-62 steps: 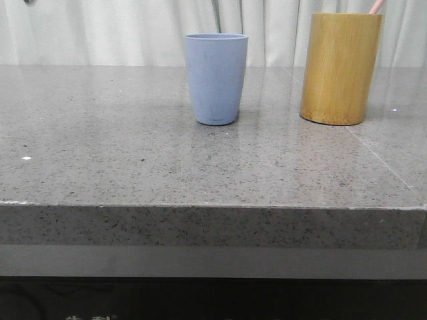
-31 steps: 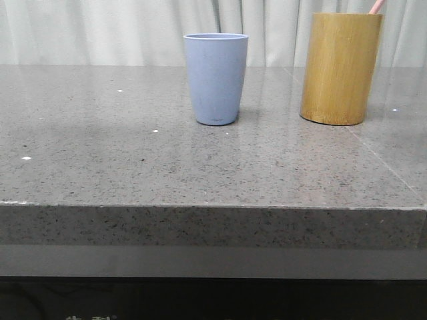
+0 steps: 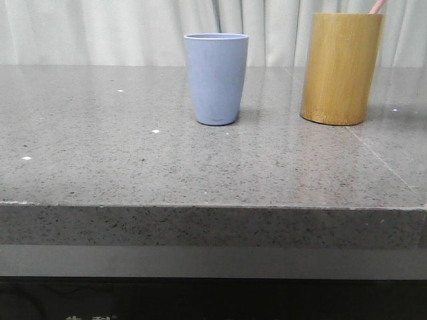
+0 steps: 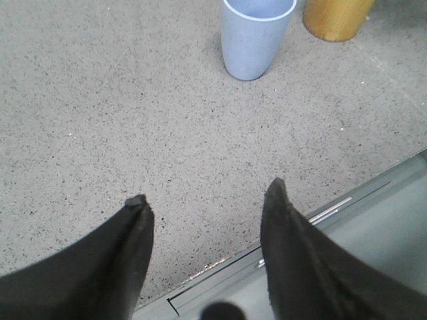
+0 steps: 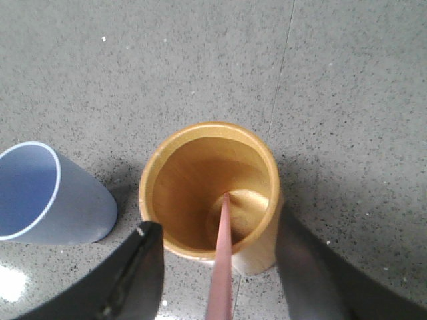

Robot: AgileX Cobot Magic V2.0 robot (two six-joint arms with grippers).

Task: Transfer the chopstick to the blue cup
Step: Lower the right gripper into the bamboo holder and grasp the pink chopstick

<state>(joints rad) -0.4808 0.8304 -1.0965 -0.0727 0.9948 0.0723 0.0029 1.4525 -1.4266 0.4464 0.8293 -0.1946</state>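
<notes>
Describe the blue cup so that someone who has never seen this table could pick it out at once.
On the grey speckled table, two containers stand upright near the back. The blue cup is the left one, apart from the bamboo holder. It is shorter, matte grey-blue, tapers toward its base and is empty, while the holder has a pink chopstick in it.
</notes>
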